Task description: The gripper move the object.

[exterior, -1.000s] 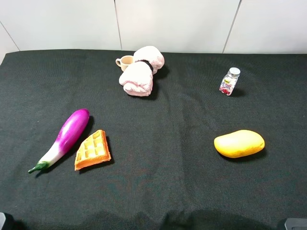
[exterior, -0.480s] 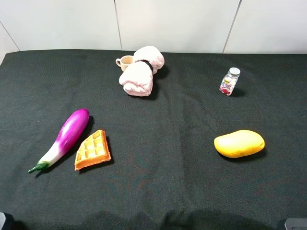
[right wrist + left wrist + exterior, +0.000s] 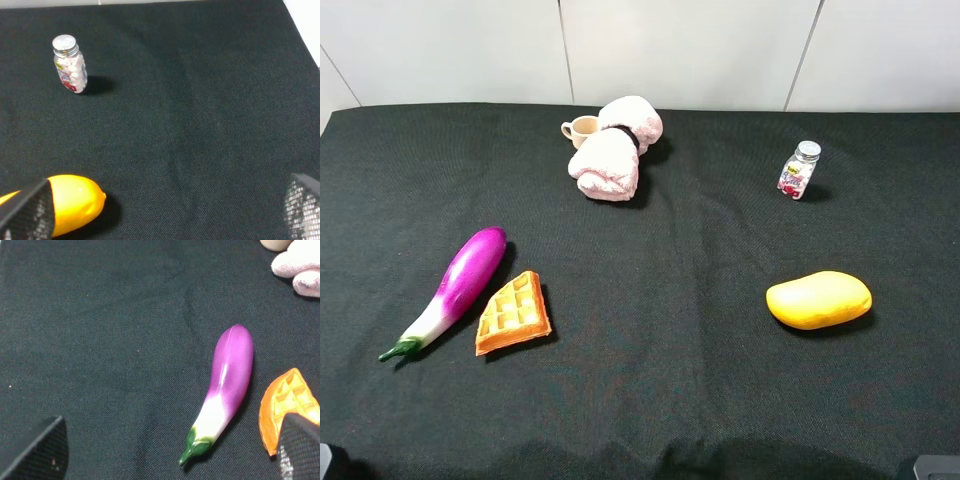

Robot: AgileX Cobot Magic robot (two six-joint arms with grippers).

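1. The task is judged to be at its very start: the glossy, long, tapered toy eggplant, magenta-purple fading to white near its green stem, is seen lying untouched at the lower left of the high view, on the black cloth-covered surface.
2. Just to the right of the eggplant, an orange waffle wedge is seen; whether the two touch cannot be told.
3. In the left wrist view, the black textured fingers of the left gripper are seen spread wide at the lower corners, nothing being held or touched; the eggplant lies between and beyond them.
4. A descent over the eggplant's mid-body is called for next, the waffle being avoided.
5. The right gripper is likewise seen spread and empty, a smooth yellow toy mango lying by its finger at the lower left of the right wrist view.
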